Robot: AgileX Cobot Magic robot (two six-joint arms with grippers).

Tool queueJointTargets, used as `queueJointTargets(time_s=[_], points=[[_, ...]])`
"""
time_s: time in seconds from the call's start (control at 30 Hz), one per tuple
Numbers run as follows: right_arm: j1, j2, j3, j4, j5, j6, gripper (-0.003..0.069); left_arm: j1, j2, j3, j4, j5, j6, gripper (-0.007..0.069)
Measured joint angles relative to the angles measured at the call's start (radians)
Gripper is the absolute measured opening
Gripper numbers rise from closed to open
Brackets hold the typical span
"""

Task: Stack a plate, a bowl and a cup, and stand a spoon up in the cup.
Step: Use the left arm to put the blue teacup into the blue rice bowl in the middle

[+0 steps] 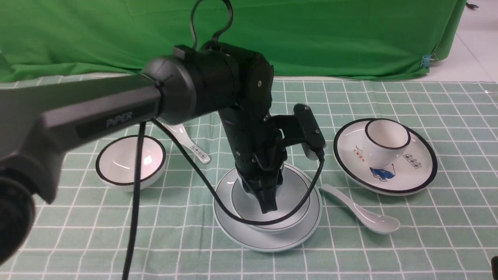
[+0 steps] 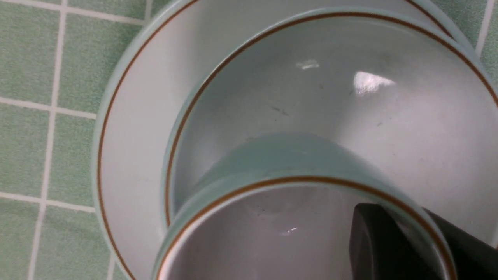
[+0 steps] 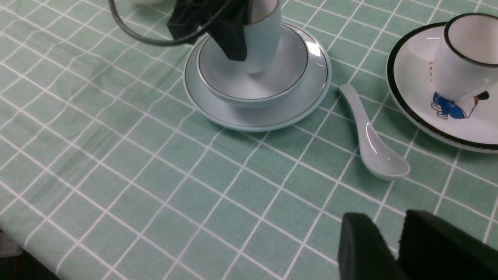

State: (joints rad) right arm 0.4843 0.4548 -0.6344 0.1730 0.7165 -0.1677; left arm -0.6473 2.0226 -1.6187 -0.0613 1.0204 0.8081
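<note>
The pale blue-green bowl (image 1: 290, 217) sits on the matching plate (image 1: 268, 239) at the table's centre front. My left gripper (image 1: 268, 204) reaches down into the bowl. It is shut on the wall of the pale blue-green cup (image 3: 264, 39), with one finger inside the cup and one outside. The cup stands upright in the bowl, its base at or just above the bowl floor. In the left wrist view the cup (image 2: 295, 163) is over the bowl (image 2: 350, 97) and the plate (image 2: 132, 128), pinched by the gripper (image 2: 412, 214). The plain white spoon (image 1: 362, 212) lies on the cloth right of the plate. My right gripper (image 3: 393, 237) hovers empty, jaws partly open, in front of the spoon (image 3: 369, 140).
A white black-rimmed bowl (image 1: 130, 163) sits at the left, with a printed-handle spoon (image 1: 192, 146) behind it. A white black-rimmed plate (image 1: 422, 173) at the right carries an upright white cup (image 1: 385, 147). The green backdrop hangs behind, and the table's front edge (image 3: 7, 249) is near.
</note>
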Motion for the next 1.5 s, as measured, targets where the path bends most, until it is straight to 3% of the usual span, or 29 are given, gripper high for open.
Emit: queueJointTargets(time_s=[0.33, 0.9, 1.07, 1.3, 1.5], points=[[0.0, 0.0, 0.0, 0.0, -0.008, 0.0, 0.0195, 0.0, 0.008, -0.001, -0.014, -0.005, 0.012, 0.0045], [0.0, 0.0, 0.0, 0.0, -0.023, 0.0, 0.0202, -0.008, 0.019, -0.002, -0.021, 0.024, 0.022, 0.0165], [0.0, 0.0, 0.0, 0.0, -0.034, 0.012, 0.024, -0.009, 0.019, -0.003, -0.021, 0.026, 0.023, 0.0255], [0.0, 0.08, -0.006, 0.0, -0.04, 0.055, 0.036, -0.009, -0.017, -0.003, -0.041, 0.048, 0.02, 0.0448], [0.0, 0.313, -0.062, 0.0, 0.037, -0.007, 0.0367, -0.009, -0.16, -0.003, -0.068, 0.054, 0.001, 0.0505]])
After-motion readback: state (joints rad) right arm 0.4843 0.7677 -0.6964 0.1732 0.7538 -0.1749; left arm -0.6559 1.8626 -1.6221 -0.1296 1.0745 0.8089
